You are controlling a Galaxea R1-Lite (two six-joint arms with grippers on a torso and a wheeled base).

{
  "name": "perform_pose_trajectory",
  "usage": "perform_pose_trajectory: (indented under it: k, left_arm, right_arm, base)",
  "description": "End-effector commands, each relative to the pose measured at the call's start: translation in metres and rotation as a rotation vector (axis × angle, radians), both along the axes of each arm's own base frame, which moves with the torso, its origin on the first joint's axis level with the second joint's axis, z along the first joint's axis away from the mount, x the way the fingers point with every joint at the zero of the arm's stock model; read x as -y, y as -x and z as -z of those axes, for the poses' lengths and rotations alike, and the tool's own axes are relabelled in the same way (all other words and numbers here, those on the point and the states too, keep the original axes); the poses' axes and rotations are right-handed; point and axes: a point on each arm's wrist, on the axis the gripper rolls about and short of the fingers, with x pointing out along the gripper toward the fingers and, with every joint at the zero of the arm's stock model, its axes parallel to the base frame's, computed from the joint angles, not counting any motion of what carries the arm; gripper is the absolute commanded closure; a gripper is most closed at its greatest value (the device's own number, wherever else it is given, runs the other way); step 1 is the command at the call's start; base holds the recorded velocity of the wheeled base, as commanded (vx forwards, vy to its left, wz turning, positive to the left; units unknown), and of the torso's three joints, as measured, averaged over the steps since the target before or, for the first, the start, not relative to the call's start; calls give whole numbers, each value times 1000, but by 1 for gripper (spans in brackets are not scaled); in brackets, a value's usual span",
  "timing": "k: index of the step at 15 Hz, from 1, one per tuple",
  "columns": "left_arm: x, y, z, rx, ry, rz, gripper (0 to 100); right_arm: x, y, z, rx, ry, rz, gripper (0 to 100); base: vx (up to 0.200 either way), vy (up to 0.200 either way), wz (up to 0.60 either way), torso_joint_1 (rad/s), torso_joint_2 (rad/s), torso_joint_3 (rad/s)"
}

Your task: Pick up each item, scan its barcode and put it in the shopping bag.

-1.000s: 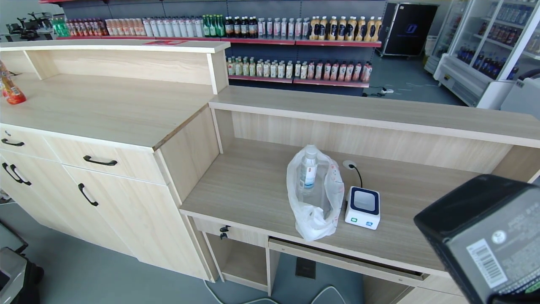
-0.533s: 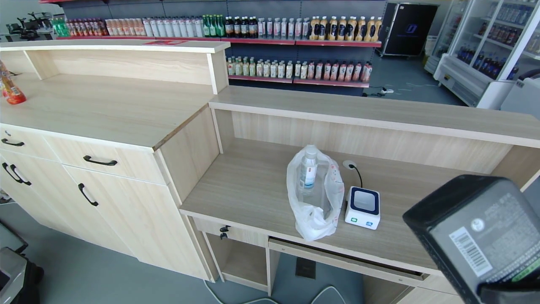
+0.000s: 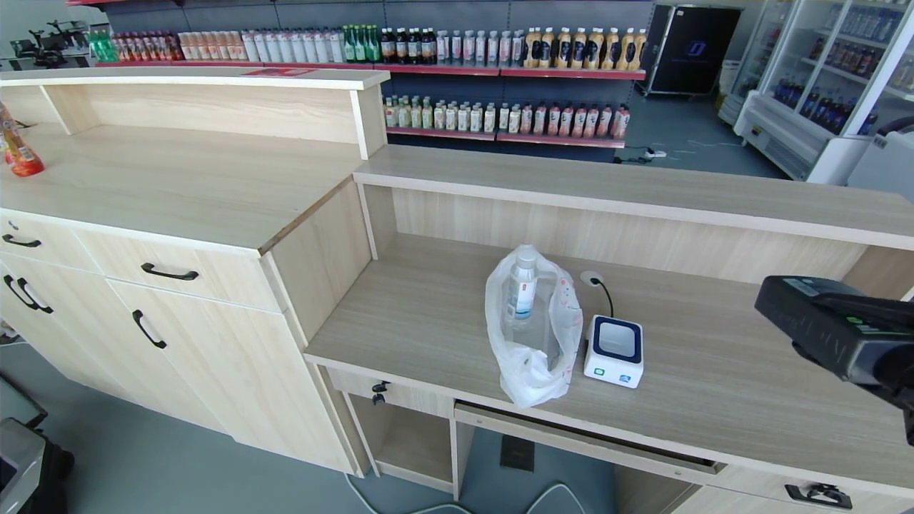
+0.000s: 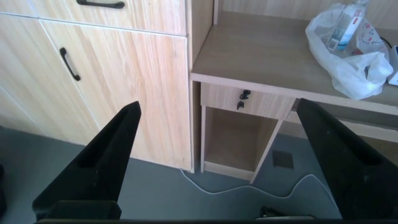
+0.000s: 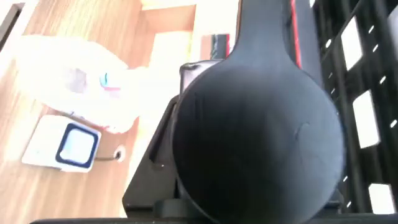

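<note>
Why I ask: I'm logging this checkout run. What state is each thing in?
shopping bag: upright on the desk, mouth open.
water bottle: upright inside the bag, capped.
scanner: on the desk beside the bag, window up.
black box: off the desk, in the right gripper, unbagged.
left gripper: open, empty.
desk drawer: shut.

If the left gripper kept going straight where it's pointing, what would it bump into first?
Probably the small drawer under the desk, dead ahead of the left gripper. Depth is unclear; it might slip into the nook below instead.
</note>
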Motion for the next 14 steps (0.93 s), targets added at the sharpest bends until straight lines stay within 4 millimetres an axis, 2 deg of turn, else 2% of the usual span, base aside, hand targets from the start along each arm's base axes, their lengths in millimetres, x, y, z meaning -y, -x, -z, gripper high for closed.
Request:
perform_pose_trajectory:
  k: [1, 3, 6, 8, 9, 10, 11, 12, 13, 14]
  left_arm:
    - [0, 0, 0, 0, 0, 0, 0]
    - [0, 0, 0, 0, 0, 0, 0]
    - [0, 0, 0, 0, 0, 0, 0]
    - [0, 0, 0, 0, 0, 0, 0]
    - [0, 0, 0, 0, 0, 0, 0]
    - [0, 0, 0, 0, 0, 0, 0]
    - [0, 0, 0, 0, 0, 0, 0]
    - [0, 0, 0, 0, 0, 0, 0]
    - [0, 0, 0, 0, 0, 0, 0]
    - [0, 0, 0, 0, 0, 0, 0]
  right_arm:
    - [41, 0, 9, -194, -195, 267, 100]
    - [50, -5, 13, -318, -353, 318, 100]
    - [57, -15, 15, -388, -433, 336, 100]
    - [56, -14, 11, -479, -602, 359, 100]
    - [55, -16, 1, -499, -713, 433, 100]
    - [46, -26, -11, -523, -849, 513, 100]
    - [29, -44, -27, -596, -1087, 547, 100]
    - [12, -63, -34, -740, -1332, 518, 100]
    - [12, -76, -30, -845, -1477, 523, 100]
    - [15, -92, -13, -929, -1543, 580, 100]
  base:
    - [0, 0, 0, 0, 0, 0]
    - [0, 0, 0, 0, 0, 0]
    - [0, 0, 0, 0, 0, 0]
    - [0, 0, 600, 5, 0, 2]
    - [0, 0, 600, 2, 7, 7]
    - [0, 0, 600, 7, 2, 7]
    - [0, 0, 600, 12, 12, -2]
    - [0, 0, 600, 12, 2, 2]
    - [0, 0, 0, 0, 0, 0]
    - [0, 0, 0, 0, 0, 0]
